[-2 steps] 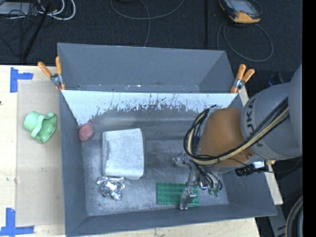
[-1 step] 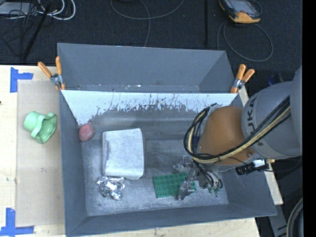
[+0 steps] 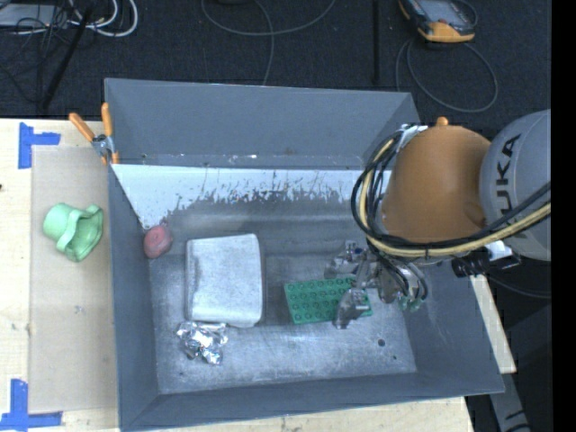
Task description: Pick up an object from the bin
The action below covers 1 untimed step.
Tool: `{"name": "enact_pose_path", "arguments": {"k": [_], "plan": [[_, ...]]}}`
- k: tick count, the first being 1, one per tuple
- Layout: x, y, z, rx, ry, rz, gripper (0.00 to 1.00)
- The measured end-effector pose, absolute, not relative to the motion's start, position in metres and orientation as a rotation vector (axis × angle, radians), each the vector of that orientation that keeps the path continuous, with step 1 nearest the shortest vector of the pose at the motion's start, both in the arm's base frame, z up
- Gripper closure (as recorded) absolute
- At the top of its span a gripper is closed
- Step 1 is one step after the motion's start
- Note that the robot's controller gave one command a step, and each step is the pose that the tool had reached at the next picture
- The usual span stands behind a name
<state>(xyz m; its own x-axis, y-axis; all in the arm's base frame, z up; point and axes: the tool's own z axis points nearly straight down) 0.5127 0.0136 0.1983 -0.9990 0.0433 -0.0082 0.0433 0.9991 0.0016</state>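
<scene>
Four loose things share this bin [image 3: 270, 367]. The closest is the green studded plate [image 3: 315, 301], whose near edge sits right under my gripper [image 3: 354, 306]. I cannot tell if I am open or closed. I should take that thin edge squarely, away from the white block [image 3: 225, 277] beyond it, and lift level.

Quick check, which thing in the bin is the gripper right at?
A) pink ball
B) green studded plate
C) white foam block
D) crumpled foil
B: the gripper sits over the right end of the green studded plate, while the white foam block, crumpled foil and pink ball all lie further left, apart from it.
</scene>
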Motion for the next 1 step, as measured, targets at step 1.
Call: {"name": "enact_pose_path", "arguments": {"k": [1], "plan": [[0.4957, 0.0111, 0.2540, -0.510, 3.098, 0.000, 1.00]]}}
